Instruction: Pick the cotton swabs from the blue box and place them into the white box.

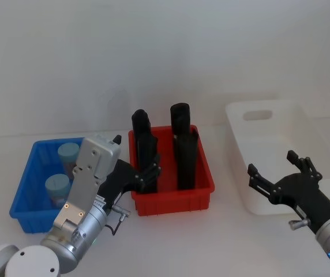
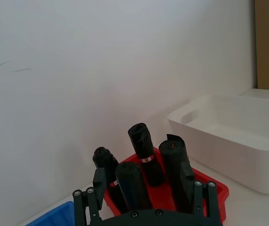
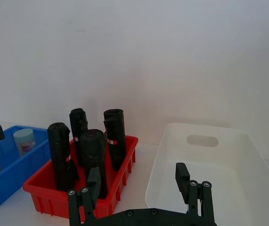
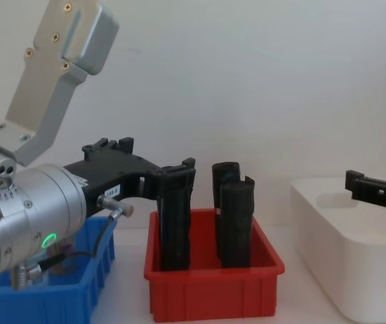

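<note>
The blue box (image 1: 25,183) sits at the left with two cotton swabs jars in it, teal-lidded: one at the back (image 1: 68,154), one nearer (image 1: 57,187). The right wrist view also has the jars (image 3: 24,140) and the blue box (image 3: 7,181). My left gripper (image 1: 149,173) hangs open and empty just right of the blue box, by the red bin's front-left corner. The chest view has it (image 4: 166,169) level with the black rolls. The white box (image 1: 234,130) stands at the right. My right gripper (image 1: 272,163) is open and empty above its front part.
A red bin (image 1: 173,202) with several tall black rolls (image 1: 181,144) stands between the blue and white boxes. A white wall runs close behind all three boxes. Bare table lies in front of the bins.
</note>
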Available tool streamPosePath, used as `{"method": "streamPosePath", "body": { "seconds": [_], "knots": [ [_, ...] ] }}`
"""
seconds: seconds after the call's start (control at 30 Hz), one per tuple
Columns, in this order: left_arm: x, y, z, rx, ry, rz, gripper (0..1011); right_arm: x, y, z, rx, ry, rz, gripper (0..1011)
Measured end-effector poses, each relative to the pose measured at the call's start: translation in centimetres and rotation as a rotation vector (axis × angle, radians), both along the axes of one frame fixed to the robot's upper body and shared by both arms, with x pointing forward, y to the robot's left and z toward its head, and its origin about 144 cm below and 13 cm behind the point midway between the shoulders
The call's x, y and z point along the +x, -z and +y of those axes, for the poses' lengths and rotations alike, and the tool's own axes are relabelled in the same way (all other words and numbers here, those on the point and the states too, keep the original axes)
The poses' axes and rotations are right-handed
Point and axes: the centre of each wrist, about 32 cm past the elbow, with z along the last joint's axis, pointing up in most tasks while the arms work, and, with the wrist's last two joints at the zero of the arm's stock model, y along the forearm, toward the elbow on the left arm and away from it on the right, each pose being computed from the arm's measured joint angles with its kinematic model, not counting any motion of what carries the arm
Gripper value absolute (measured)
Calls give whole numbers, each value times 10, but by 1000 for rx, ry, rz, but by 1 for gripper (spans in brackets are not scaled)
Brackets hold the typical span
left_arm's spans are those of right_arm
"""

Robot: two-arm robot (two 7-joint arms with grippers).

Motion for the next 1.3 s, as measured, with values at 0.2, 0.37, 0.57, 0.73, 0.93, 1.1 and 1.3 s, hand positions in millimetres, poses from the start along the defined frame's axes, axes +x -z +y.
{"method": "streamPosePath", "body": {
  "seconds": [0.2, 0.37, 0.57, 0.73, 0.93, 1.1, 1.3],
  "knots": [
    [0, 0, 0, 0, 0, 0, 1000, 0, 0, 0, 0, 0, 0, 1001],
    [0, 0, 0, 0, 0, 0, 1000, 0, 0, 0, 0, 0, 0, 1001],
    [0, 0, 0, 0, 0, 0, 1000, 0, 0, 0, 0, 0, 0, 1001],
    [0, 0, 0, 0, 0, 0, 1000, 0, 0, 0, 0, 0, 0, 1001],
    [0, 0, 0, 0, 0, 0, 1000, 0, 0, 0, 0, 0, 0, 1001],
    [0, 0, 0, 0, 0, 0, 1000, 0, 0, 0, 0, 0, 0, 1001],
    [0, 0, 0, 0, 0, 0, 1000, 0, 0, 0, 0, 0, 0, 1001]
  ]
}}
